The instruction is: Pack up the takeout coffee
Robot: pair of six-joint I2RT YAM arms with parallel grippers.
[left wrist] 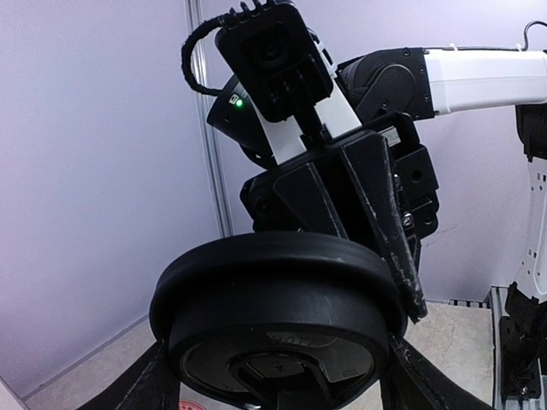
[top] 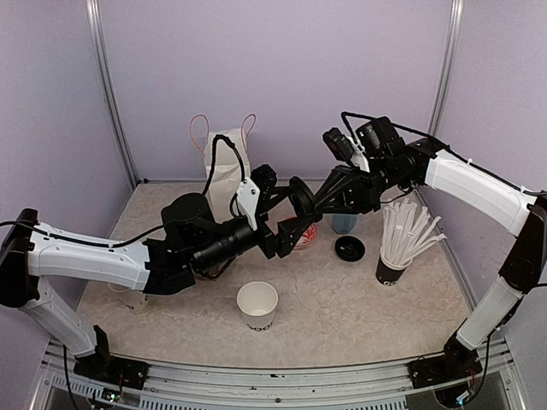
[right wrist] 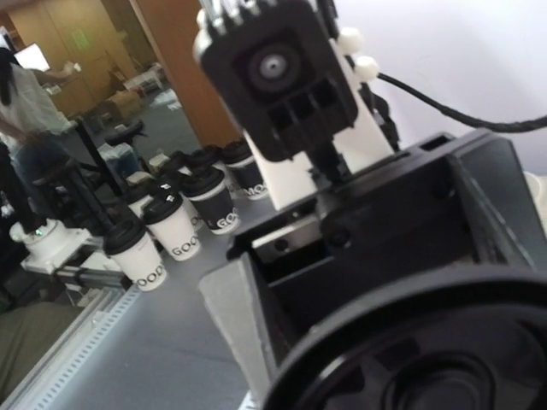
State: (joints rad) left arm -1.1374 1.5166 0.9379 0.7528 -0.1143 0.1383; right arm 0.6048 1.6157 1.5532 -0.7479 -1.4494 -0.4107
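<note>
The two arms meet in the air above the middle of the bench, and between them is one black lid. The left gripper has its jaws wide, one at each side of the lid, across its full width. The right gripper comes from 12 o'clock in the left wrist view, with narrow jaws closed over the rim. So both hold the same lid, and I judge this to be a hand-over.

Seen from above, an open cup stands at 6 o'clock, near the front edge and well apart from the lid. A second lid lies flat at about 3 o'clock of the centre. The bag stands at 12 o'clock by the back wall.

To do this step well, the arm that takes the lid must press firmly on both sides before the other one lets go. The one that leaves should open slowly and pull straight back, so it does not tilt the lid. After that the lid should be carried level to the cup at 6 o'clock, centred over the rim and pressed down evenly. A thin paper cup can tip or bend if the push is on one side only.
</note>
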